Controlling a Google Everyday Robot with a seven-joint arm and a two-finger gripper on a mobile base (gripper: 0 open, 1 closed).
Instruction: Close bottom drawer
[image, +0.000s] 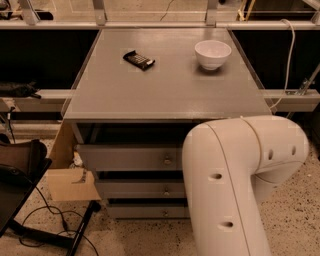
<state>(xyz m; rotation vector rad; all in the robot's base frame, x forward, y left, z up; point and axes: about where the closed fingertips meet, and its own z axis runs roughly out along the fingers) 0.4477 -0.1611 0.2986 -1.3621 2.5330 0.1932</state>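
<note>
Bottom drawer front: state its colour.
The bottom drawer front is grey, camera view; gripper not in view.

We seem to be in a robotics lab or test space rather than a home. A thick white robot arm (240, 180) fills the lower right of the frame; its gripper is out of our sight. A plain grey cabinet (165, 95) stands at centre, with metal rails (150, 24) along the top edge and a white cable (290, 55) hanging at upper right. At lower left we see a cardboard box (70, 182) and loose black cords (52, 210) on a speckled floor (295, 225).
</note>
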